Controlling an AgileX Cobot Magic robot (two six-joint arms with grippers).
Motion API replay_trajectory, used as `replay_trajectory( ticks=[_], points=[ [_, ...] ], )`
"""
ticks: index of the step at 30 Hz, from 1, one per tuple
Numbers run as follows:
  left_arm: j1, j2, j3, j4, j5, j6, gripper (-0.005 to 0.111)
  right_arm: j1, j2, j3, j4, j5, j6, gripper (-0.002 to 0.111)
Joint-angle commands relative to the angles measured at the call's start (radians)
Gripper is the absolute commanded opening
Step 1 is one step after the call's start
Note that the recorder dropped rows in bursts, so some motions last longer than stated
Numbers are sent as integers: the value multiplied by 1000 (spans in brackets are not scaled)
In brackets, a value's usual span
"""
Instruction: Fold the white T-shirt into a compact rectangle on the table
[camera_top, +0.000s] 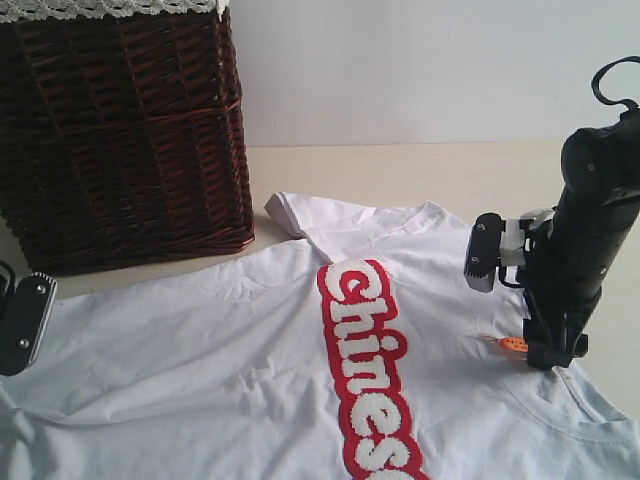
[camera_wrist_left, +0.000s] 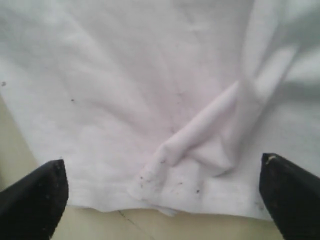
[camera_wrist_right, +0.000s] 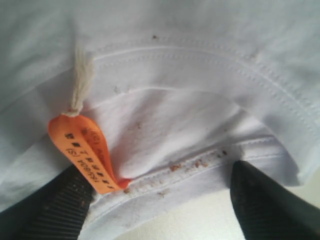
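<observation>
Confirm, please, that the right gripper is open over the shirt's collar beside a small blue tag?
The tag is orange, not blue, as the right wrist view shows; the right gripper is indeed open over the collar of the white T-shirt.

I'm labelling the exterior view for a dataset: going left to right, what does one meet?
wicker basket → red lettering of the white T-shirt → orange tag → right gripper
</observation>
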Motion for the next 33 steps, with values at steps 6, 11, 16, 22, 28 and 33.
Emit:
replay_trajectory(
  ticks=[6, 11, 16, 22, 28, 33],
  points=[
    [60, 84, 4, 3, -82, 9, 105, 1, 55, 18, 17, -75, 2, 74],
    [61, 131, 4, 3, -100, 11, 105, 1, 55, 18, 17, -75, -5, 73],
    [61, 184, 4, -3, -89, 11, 105, 1, 55, 18, 13, -77, -5, 70],
    [61, 208, 4, -3, -89, 11, 105, 1, 55, 18, 13, -82, -56, 67],
    [61, 208, 4, -3, -89, 11, 105, 1, 41, 18, -37, -85, -76, 66],
    [61, 208, 4, -5, -91, 11, 105, 1, 42, 18, -38, -142, -93, 67]
  ],
)
